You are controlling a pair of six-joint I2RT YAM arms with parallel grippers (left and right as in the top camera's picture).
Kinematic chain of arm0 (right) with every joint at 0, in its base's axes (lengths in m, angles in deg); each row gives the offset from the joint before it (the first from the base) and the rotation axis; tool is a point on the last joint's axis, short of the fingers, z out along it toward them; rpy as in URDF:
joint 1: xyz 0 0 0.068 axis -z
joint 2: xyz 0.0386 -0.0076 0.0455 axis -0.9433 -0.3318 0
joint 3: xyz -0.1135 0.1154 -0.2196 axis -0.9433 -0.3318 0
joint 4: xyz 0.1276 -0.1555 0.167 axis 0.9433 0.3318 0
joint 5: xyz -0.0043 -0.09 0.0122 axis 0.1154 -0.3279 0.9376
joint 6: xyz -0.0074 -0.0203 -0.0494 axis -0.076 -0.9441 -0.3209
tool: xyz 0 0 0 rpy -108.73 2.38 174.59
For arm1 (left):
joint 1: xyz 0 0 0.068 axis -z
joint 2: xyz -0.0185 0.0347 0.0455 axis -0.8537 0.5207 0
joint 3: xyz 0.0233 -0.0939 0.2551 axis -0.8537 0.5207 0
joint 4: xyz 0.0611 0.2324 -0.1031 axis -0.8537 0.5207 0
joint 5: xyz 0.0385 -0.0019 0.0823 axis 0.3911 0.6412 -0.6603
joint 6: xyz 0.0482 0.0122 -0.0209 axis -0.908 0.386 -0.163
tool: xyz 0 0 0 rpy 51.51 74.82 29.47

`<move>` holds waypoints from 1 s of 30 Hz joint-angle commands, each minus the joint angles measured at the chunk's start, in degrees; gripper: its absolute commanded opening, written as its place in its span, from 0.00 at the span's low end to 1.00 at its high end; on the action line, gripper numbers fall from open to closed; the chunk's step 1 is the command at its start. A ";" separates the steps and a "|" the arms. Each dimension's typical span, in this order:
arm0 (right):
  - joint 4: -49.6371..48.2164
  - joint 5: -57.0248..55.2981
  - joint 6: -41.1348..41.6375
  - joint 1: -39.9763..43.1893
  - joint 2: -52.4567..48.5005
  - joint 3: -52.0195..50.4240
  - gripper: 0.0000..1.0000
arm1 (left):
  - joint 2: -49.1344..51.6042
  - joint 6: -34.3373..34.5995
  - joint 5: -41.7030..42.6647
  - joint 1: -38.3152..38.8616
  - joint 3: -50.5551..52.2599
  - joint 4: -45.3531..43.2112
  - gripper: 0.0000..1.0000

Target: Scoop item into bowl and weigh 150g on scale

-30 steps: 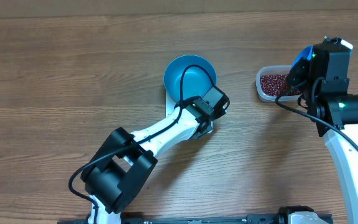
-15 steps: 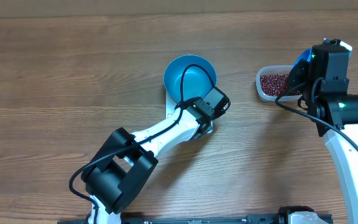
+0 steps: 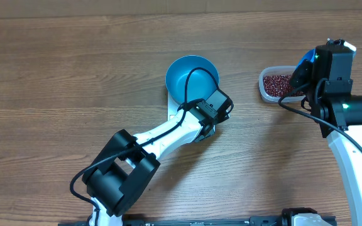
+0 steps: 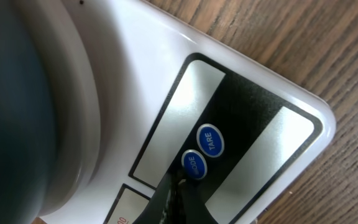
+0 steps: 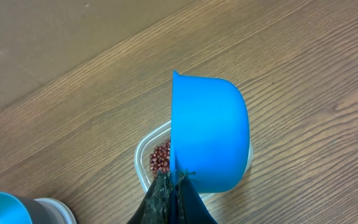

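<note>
Left wrist view puts us right over the control strip of the white kitchen scale (image 4: 166, 56). The left jaws are clenched on nothing, and their pinched tip sits at the near edge of the MODE button (image 4: 193, 165), with the TARE button (image 4: 210, 139) just beyond it. We cannot tell whether the tip is touching or only hovering. The blue bowl (image 3: 190, 78) stands on the scale's platform, further ahead of these jaws and off to one side. From above it looks empty. We judge the step in hand to be a button press that readies the scale with the bowl on it. If zeroing is the aim, we would nudge the tip forward onto TARE, since the two buttons lie close together and a blunt tip could catch the wrong one. We would press straight down, briefly and lightly, so the scale does not skid on the table (image 3: 74, 75) or jog the bowl. Well apart, the right jaws are clamped on the blue scoop (image 5: 210, 140), which hangs just ahead of them. Below it is the clear tub (image 5: 143, 146) of red-brown beans (image 5: 160, 155). Whether the scoop is loaded we cannot tell.
</note>
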 commanded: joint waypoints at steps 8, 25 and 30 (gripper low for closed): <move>0.48 -1.03 -0.24 0.37 1.46 1.62 0.04 | 0.26 -2.19 4.68 0.48 1.31 0.79 0.04; 0.81 -1.05 -0.24 0.37 1.46 1.62 0.04 | -0.11 -0.24 1.86 0.48 1.22 0.74 0.04; 0.63 -1.05 -0.24 0.37 1.46 1.62 0.04 | -0.13 2.86 -1.44 0.48 1.22 -0.55 0.04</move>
